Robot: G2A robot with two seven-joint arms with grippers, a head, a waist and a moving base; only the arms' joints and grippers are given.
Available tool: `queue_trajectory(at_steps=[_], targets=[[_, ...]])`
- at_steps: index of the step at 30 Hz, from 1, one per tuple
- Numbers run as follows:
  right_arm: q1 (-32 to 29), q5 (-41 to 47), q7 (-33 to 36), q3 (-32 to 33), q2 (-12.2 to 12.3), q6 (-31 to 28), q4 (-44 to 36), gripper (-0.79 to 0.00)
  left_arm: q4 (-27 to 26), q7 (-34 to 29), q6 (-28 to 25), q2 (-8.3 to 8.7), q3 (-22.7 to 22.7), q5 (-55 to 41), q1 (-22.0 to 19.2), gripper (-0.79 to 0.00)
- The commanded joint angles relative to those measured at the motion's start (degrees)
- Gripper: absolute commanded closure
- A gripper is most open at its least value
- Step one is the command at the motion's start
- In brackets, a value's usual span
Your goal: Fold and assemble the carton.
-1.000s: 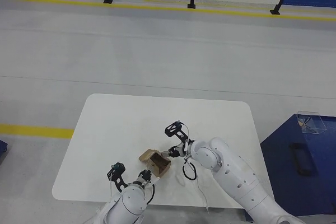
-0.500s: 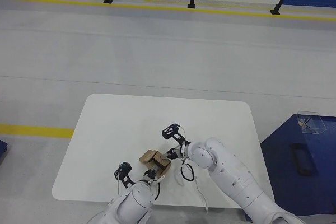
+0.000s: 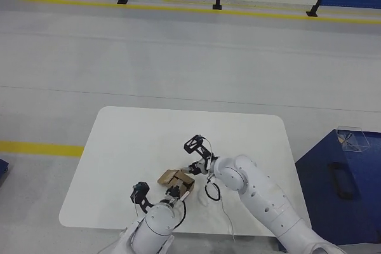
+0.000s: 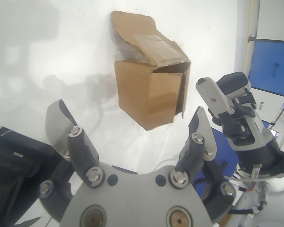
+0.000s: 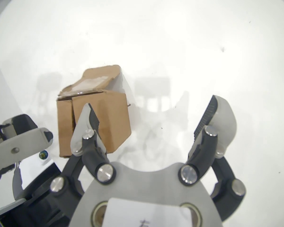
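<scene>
The white tabletop (image 3: 133,140) carries the brown carton (image 3: 176,180) just 7 o'clock of its middle — one taped flap sticking out. The left hand (image 4: 129,116) at the carton's 6 o'clock and the right hand (image 5: 152,106) at its 2 o'clock both gape, grasping nothing.

We cannot see inside the small brown cardboard carton (image 4: 151,95): its opening is dark. In the right wrist view one finger of the right tool (image 5: 150,101) hides part of its side.
</scene>
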Motion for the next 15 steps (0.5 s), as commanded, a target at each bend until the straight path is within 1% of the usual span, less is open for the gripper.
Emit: queue_trajectory(at_steps=[1,3,5,8,9,11,15], targets=[[-0.7,2.2,0.2,2.7,0.7,-2.7,-1.3,-0.785,-2.4,-0.2,0.0,-0.08,-0.7,-1.1,0.8,-0.785],[-1.8,2.6,1.1,5.6,1.7,-6.3,-2.7,-0.785,-4.5,-0.6,0.0,-0.20,-1.7,-2.7,1.4,-0.785],[-3.6,1.7,2.6,8.0,2.8,-11.4,-4.1,-0.785,-6.3,-0.9,0.0,-0.41,-2.9,-5.0,1.8,-0.785],[-6.3,0.5,4.3,11.2,4.4,-18.2,-5.8,-0.785,-7.7,-1.2,0.0,-0.71,-4.4,-7.6,2.1,-0.785],[-7.2,0.8,4.5,12.1,4.7,-19.2,-6.0,-0.785,-7.8,-1.2,0.0,-0.77,-4.7,-8.2,2.2,-0.785],[-8.4,1.7,2.7,14.0,5.0,-17.0,-6.7,-0.785,-7.8,-1.2,0.0,-0.77,-4.7,-8.2,2.2,-0.785],[-8.4,1.7,2.7,14.0,5.0,-17.0,-6.7,-0.785,-7.8,-1.2,0.0,-0.77,-4.7,-8.2,2.2,-0.785]])
